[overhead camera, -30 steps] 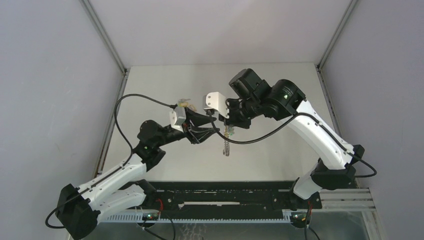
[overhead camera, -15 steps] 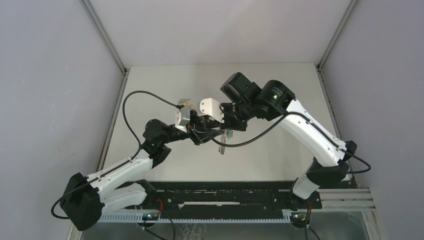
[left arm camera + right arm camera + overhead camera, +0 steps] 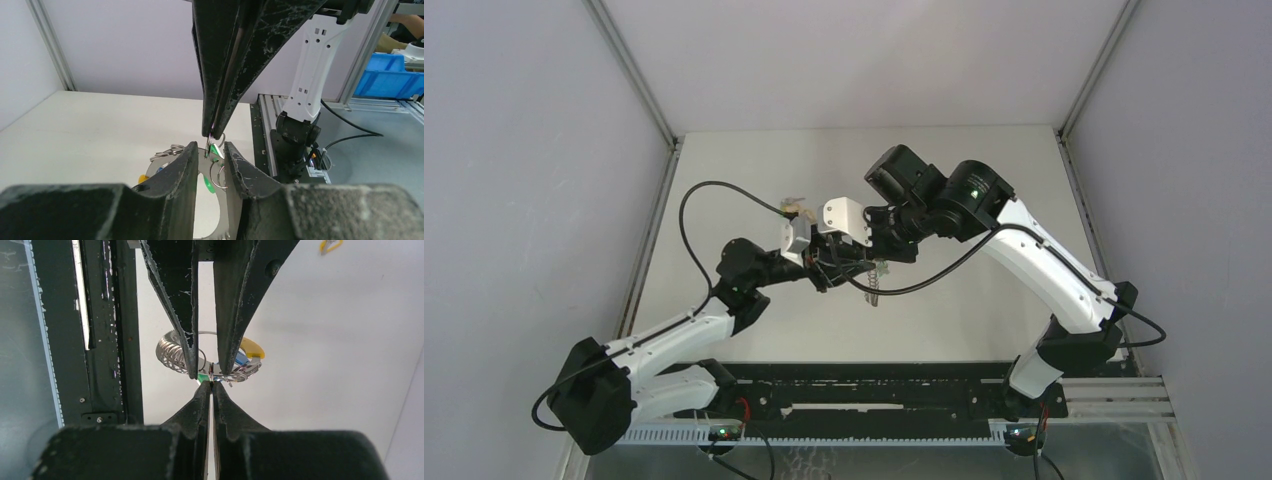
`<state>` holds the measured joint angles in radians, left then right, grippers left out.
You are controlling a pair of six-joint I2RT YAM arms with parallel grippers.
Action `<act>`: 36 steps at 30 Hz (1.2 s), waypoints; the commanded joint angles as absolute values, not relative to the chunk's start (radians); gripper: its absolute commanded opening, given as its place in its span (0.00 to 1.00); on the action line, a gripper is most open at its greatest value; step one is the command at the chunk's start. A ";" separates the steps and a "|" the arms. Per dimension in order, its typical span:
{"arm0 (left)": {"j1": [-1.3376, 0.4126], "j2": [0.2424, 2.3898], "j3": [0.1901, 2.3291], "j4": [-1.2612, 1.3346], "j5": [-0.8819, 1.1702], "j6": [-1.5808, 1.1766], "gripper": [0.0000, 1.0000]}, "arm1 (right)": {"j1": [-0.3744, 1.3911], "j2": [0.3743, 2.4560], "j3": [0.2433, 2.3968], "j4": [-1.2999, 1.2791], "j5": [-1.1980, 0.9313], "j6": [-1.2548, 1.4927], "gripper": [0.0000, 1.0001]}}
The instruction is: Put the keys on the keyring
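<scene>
The keyring point(image 3: 874, 290) hangs in mid-air over the table's middle, with my right gripper point(image 3: 879, 262) shut on its top edge. In the right wrist view its ribbed coil point(image 3: 170, 354) shows, along with yellow point(image 3: 252, 347), blue and green point(image 3: 202, 376) keys on small rings. My right gripper point(image 3: 212, 383) pinches the thin metal there. My left gripper point(image 3: 842, 262) meets it from the left. Its jaws point(image 3: 210, 146) straddle the ring's flat band point(image 3: 208, 164) and the green key point(image 3: 216, 150), with a narrow gap on each side. A loose yellowish key point(image 3: 796, 206) lies on the table behind.
A black rail point(image 3: 874, 385) runs along the near edge by both arm bases. Grey walls close in the table on the left, right and back. Black cables loop off both wrists. Blue bins point(image 3: 395, 75) stand beyond the table.
My left arm has slid right up to the right gripper, and its jaws have narrowed around the hanging keyring. The right gripper stayed nearly in place, still holding the ring.
</scene>
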<state>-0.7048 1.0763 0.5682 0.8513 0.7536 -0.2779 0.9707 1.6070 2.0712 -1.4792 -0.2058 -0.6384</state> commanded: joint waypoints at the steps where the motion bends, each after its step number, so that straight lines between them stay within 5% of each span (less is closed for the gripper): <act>1: -0.709 1.070 0.553 0.866 0.734 -0.249 0.30 | 0.979 1.591 2.107 -1.452 -0.228 -0.652 0.00; 15: -0.709 1.076 0.568 0.863 0.764 -0.256 0.00 | 0.987 1.591 2.098 -1.439 -0.241 -0.650 0.00; 18: -0.709 1.059 0.553 0.879 0.719 -0.257 0.00 | 0.984 1.564 2.079 -1.399 -0.236 -0.630 0.00; 21: -0.707 1.029 0.511 0.958 0.651 -0.282 0.00 | 0.972 1.493 2.017 -1.326 -0.247 -0.609 0.11; 29: -0.694 1.036 0.447 1.217 0.600 -0.402 0.00 | 0.784 1.136 1.569 -0.828 -0.539 -0.508 0.27; 36: -0.687 1.103 0.476 1.390 0.655 -0.504 0.00 | 0.620 1.041 1.346 -0.556 -0.795 -0.358 0.25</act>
<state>-0.6945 1.0790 0.4522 1.2133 0.6376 -0.4290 0.6590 1.0206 1.3907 -0.7967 -0.5865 -0.4721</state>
